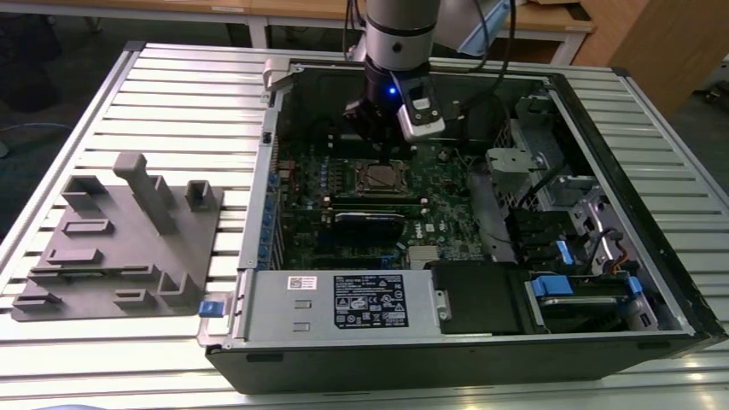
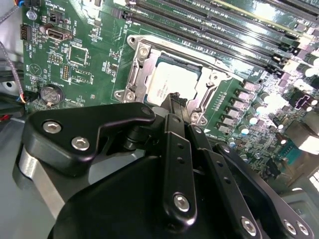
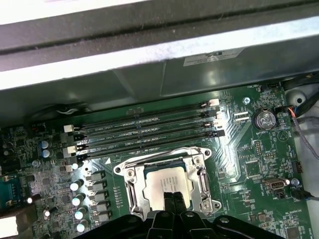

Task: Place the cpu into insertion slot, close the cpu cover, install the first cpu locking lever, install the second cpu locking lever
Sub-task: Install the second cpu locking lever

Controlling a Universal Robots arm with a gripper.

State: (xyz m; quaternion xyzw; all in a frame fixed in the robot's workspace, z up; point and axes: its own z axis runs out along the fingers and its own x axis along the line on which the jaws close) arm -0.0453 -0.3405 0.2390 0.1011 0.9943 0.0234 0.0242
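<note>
The cpu [image 3: 160, 182] lies flat in the insertion slot [image 1: 381, 178] on the green motherboard [image 1: 439, 209], its silver top showing through the window of the cpu cover [image 3: 202, 174]. The cover lies down flat around the chip [image 2: 167, 82]. Thin metal levers run along the frame's edges [image 2: 130, 79]; I cannot tell whether they are hooked. My gripper [image 3: 173, 199] is shut with nothing between its fingers. Its black tips [image 2: 175, 102] sit at the chip's near edge, just above the socket [image 1: 388, 162].
The motherboard lies inside an open computer case [image 1: 638, 171]. Long black memory slots [image 3: 144, 132] run just beyond the socket. A power supply [image 1: 341, 299] and drive bays [image 1: 569, 256] fill the case's near and right sides. A grey fixture block [image 1: 114, 239] rests on the table at the exterior view's left.
</note>
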